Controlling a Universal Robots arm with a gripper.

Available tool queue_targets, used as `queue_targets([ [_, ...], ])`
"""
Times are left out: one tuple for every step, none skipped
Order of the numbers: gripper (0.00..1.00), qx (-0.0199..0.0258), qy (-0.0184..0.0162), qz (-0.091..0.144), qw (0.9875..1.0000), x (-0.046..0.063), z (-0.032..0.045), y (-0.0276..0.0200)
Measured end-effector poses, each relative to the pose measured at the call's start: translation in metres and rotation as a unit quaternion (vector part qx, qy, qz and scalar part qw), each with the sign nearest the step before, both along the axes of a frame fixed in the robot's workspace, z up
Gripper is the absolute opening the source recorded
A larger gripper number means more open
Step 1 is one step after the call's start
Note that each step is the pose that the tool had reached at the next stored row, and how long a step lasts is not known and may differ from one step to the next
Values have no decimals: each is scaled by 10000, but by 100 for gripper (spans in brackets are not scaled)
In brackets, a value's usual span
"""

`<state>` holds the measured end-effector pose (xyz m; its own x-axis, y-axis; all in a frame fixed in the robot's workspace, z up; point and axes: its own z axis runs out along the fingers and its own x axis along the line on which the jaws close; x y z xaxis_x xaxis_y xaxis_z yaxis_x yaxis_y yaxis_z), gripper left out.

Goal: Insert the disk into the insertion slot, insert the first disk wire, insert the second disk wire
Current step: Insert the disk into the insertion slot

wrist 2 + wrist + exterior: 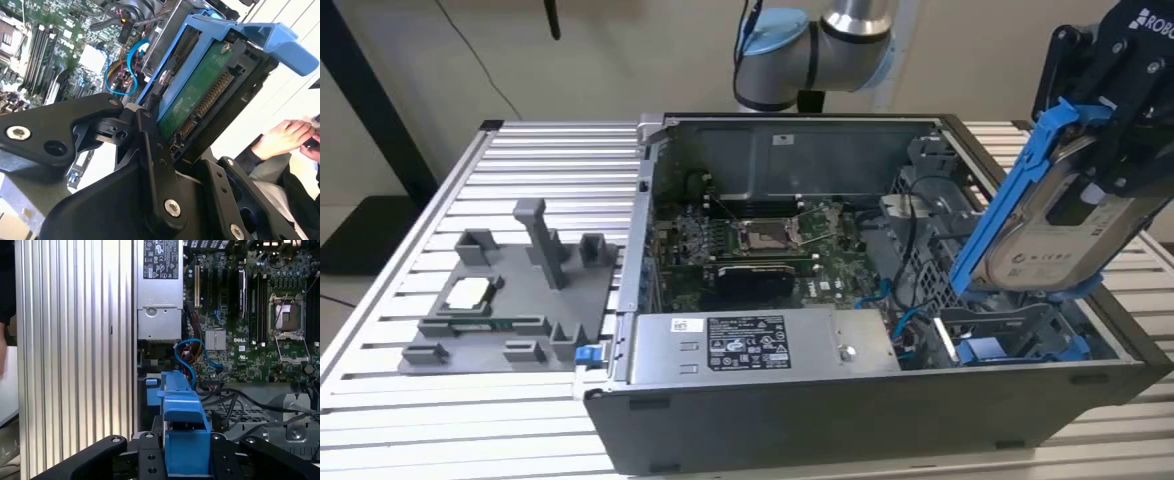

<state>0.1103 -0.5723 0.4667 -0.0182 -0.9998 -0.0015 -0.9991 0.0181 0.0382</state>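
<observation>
My gripper [1110, 140] is shut on the disk [1057, 235], a silver-grey drive with a white label in a bright blue caddy. The disk hangs tilted, high end up, over the exterior view's right end of the open computer case. Below its low edge lies the insertion slot [1014, 338], a grey bay with blue rails. In the second wrist view the disk's green board [197, 97] and connectors sit between my black fingers [150, 150]. The first wrist view has the blue caddy [182, 420] in my gripper [182, 457]. A blue cable [192, 352] loops loose beside the bay.
A grey power-supply box [761, 345] fills the case's near side, with the motherboard [761, 240] behind it. A grey fixture block [507, 300] stands on the slatted table [454, 190] at the exterior view's left. A person's hand [285, 137] is outside the case.
</observation>
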Motion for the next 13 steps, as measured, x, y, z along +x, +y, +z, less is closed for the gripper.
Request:
queue_targets([
  [32, 0, 0, 0, 10000, 1, -8, 0],
  [32, 0, 0, 0, 10000, 2, -17, 0],
  [32, 0, 0, 0, 10000, 2, -25, 0],
  [32, 1, 0, 0, 10000, 3, -33, 0],
  [32, 2, 0, 0, 10000, 4, -41, 0],
  [32, 4, 0, 0, 10000, 5, -49, 0],
  [32, 5, 0, 0, 10000, 6, -56, 0],
  [32, 7, 0, 0, 10000, 7, -64, 0],
  [32, 8, 0, 0, 10000, 8, -72, 0],
  [32, 10, 0, 0, 10000, 8, -80, 0],
  [32, 10, 0, 0, 10000, 9, -89, 0],
  [32, 11, 0, 0, 10000, 10, -98, 0],
  [32, 11, 0, 0, 10000, 11, -108, 0],
])
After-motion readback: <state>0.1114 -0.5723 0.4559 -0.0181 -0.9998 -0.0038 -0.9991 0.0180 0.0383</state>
